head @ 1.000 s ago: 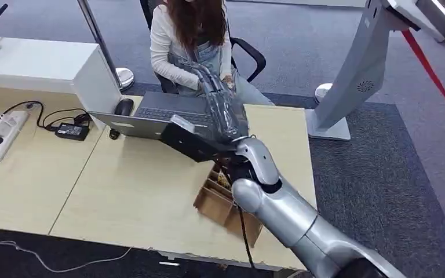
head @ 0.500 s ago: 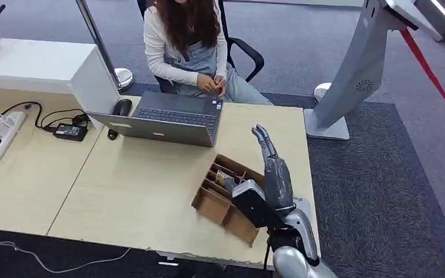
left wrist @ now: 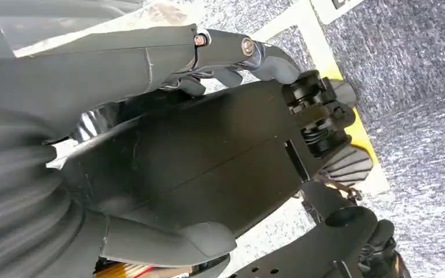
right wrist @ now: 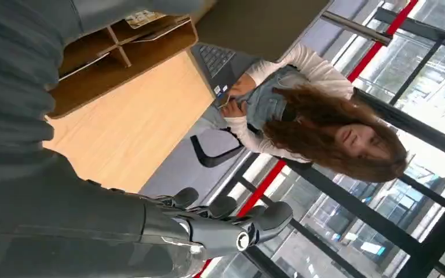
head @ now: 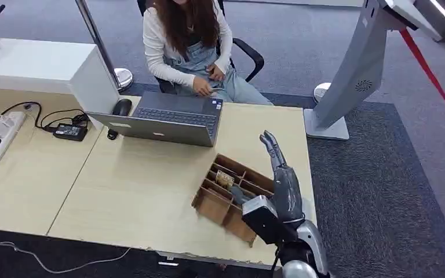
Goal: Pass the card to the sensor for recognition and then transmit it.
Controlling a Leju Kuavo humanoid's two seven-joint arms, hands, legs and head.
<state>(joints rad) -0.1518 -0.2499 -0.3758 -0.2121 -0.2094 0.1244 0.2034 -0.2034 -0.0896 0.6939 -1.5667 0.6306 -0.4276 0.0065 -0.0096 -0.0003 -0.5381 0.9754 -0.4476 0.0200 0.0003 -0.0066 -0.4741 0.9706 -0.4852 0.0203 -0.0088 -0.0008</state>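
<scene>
The right hand, fingers extended and holding nothing, is withdrawing toward the wooden organizer, indicating the card has been transmitted.

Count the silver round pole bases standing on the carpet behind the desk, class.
2: one pole base left of the seated person, one right, beside the grey kiosk. The desk or kiosk may hide others.
</scene>
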